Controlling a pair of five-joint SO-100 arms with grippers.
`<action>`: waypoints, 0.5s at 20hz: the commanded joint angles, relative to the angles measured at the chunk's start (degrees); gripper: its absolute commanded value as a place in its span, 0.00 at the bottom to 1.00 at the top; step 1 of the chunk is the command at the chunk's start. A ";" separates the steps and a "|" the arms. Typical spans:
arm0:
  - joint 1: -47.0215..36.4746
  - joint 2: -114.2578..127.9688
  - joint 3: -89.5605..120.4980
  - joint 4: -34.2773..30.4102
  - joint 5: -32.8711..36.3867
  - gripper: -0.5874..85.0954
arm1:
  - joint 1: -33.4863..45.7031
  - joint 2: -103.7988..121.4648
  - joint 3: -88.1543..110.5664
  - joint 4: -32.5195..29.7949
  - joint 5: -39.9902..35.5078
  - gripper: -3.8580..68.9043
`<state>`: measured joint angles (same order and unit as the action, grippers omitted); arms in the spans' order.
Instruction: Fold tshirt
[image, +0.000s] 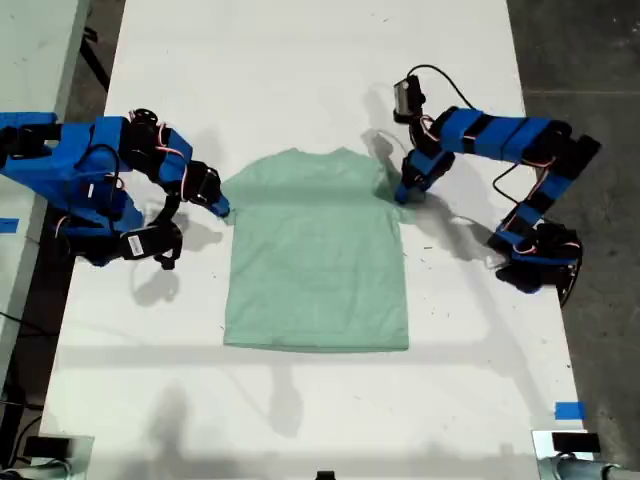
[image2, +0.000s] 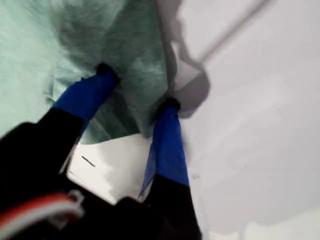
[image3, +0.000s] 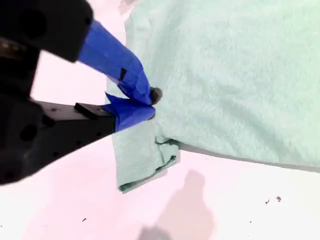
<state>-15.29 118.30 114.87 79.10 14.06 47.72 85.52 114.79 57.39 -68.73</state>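
Note:
The pale mint tshirt (image: 315, 250) lies flat on the white table with its neck toward the far edge. My first gripper (image: 405, 192) is at the sleeve on the exterior view's right. In its wrist view the first gripper (image2: 139, 87) stands open, blue fingers (image2: 167, 145) straddling a bunched fold of the tshirt (image2: 30, 30). My second gripper (image: 222, 207) is at the shirt's edge on the exterior view's left. Up close the second gripper (image3: 150, 102) is shut on the edge of the tshirt (image3: 240, 75), and a folded sleeve flap (image3: 142, 160) lies just beside it.
The white table (image: 300, 400) runs past the shirt toward the near edge. Dark floor (image: 590, 60) borders it on the exterior view's right. A strip of blue tape (image: 568, 410) marks the near corner on that side. Both arm bases stand at the table's sides.

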 joint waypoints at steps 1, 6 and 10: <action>-1.05 -0.18 -2.99 -1.23 0.62 0.01 | 1.23 -0.88 -3.25 1.49 -1.41 0.18; -0.97 -0.53 -3.34 -1.23 0.70 0.01 | 0.53 -2.37 -6.59 3.96 -2.02 0.14; -0.53 -0.70 -3.34 -1.05 0.62 0.01 | 0.35 0.00 -8.70 7.82 -0.70 0.05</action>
<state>-15.47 117.42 114.87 79.01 14.24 47.64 82.71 110.74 62.40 -70.14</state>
